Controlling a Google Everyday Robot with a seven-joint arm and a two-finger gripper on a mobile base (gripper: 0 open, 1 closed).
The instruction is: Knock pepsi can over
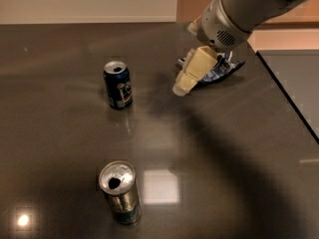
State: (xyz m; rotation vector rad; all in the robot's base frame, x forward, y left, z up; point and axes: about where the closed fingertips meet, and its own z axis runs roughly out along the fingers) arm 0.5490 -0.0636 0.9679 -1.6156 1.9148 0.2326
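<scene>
Dark, glossy tabletop [239, 148] under a pale wall [75, 4] offers little grip, so I'd sweep the gripper [181, 87], hanging beside the foil snack bag [230, 67] with fingers [197, 66] wide open, leftward into the upper half of the upright pepsi can [118, 85] standing well apart, avoiding the silver can [120, 192].

Dark blue pepsi can [118, 85] — upright — gripper [181, 87] apart, to its right.

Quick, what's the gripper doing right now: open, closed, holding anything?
Gripper: open; it hangs over the table, right of the pepsi can, apart from it.
</scene>
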